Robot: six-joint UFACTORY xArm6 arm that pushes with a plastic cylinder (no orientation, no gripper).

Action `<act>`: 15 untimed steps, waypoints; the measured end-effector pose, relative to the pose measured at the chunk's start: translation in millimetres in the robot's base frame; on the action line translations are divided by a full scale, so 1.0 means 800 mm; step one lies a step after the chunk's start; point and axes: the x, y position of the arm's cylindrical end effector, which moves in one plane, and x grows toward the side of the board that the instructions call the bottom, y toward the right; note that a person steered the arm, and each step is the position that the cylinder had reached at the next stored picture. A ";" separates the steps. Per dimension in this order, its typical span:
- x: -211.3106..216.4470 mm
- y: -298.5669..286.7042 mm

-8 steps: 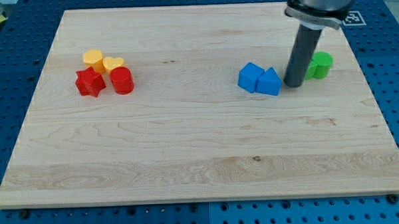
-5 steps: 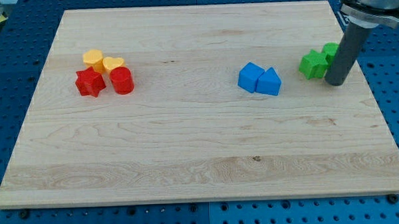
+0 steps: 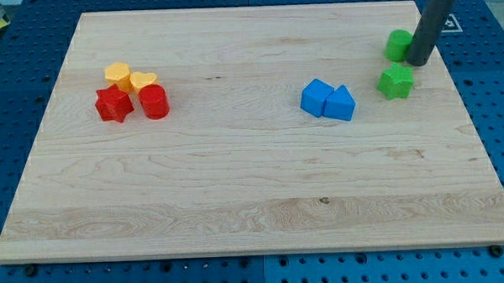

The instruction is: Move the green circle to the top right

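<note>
The green circle (image 3: 397, 46) sits near the board's right edge, toward the view's top right. My tip (image 3: 417, 63) rests against its right side, slightly below it. A second green block, star-like in shape (image 3: 395, 82), lies just below the circle, apart from it and to the lower left of my tip.
Two blue blocks (image 3: 327, 99) touch each other at centre right. At the left are a yellow cylinder-like block (image 3: 118, 76), a yellow heart (image 3: 143, 81), a red star-like block (image 3: 114, 104) and a red cylinder (image 3: 153, 102). The wooden board (image 3: 237, 201) ends close to the right of my tip.
My tip moved from left of the green blocks round to their right, then toward the view's top. The green circle slid up, away from the other green block.
</note>
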 end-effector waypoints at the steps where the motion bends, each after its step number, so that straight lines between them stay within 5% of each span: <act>1: -0.003 -0.029; 3: -0.017 -0.077; 11: -0.042 0.017; 15: -0.037 -0.012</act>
